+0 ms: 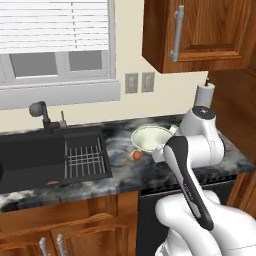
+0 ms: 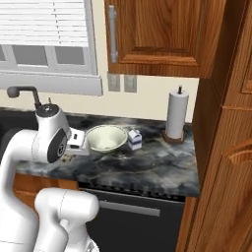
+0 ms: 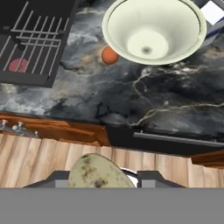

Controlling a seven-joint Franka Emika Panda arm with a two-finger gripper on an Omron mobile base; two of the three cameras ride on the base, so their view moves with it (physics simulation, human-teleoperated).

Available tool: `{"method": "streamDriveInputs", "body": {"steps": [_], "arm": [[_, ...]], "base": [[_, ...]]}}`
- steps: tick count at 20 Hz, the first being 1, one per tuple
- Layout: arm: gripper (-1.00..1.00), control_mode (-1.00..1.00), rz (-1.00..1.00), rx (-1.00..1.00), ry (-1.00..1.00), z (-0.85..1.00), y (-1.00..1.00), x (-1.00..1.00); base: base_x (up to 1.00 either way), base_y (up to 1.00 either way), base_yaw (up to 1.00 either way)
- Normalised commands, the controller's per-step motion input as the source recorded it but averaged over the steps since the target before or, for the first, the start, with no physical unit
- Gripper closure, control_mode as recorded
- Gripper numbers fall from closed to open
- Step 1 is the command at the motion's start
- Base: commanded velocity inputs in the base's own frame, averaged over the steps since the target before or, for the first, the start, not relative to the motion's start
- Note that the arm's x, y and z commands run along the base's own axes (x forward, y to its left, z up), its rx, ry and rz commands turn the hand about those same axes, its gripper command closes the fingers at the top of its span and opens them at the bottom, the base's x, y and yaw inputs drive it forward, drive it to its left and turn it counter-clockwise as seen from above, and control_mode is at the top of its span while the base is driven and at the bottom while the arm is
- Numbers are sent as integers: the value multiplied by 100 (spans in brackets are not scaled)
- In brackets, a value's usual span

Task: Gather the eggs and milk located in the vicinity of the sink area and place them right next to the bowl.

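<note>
The gripper (image 3: 103, 178) is at the bottom of the hand view, and its two dark tips are clamped on a pale speckled egg (image 3: 99, 169), so the jaws stand close together with only this egg between them. The hand looks down from above the front edge of the counter (image 3: 144, 100). Because of this the wooden floor and the cabinet fronts fill the lower half of that view and the counter is in the upper half. The bowl (image 3: 175, 26) is at the top centre there, upright and empty, and an orange-brown egg (image 3: 109, 55) lies just beside its rim on the left. I think this one is delivered. In the right base view the milk carton (image 2: 135, 139) stands upright just beside the bowl (image 2: 106, 138) on its right side, so it also seems to be in its place. The black sink (image 1: 30, 160) with its wire rack (image 1: 85, 160) is at the left of the left base view, and a flat red piece (image 1: 52, 182) lies at its bottom; this is not part of the task. The paper-towel roll (image 2: 176, 115) stands well apart, on the right. I judge that the speckled egg is held firmly because both dark tips are clamped on it. It should go down low, close to the bowl but not touching the other egg.
</note>
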Motion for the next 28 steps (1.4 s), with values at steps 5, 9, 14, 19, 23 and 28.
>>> {"method": "streamDriveInputs", "body": {"steps": [5,9,14,19,23,28], "arm": [[100,100,0,0,0,0,0,0],[100,100,0,0,0,0,0,0],[100,100,0,0,0,0,0,0],[100,100,0,0,0,0,0,0],[100,100,0,0,0,0,0,0],[100,100,0,0,0,0,0,0]], "base": [[76,0,-7],[76,0,-15],[18,0,-4],[0,0,0],[0,0,0],[0,0,0]]}}
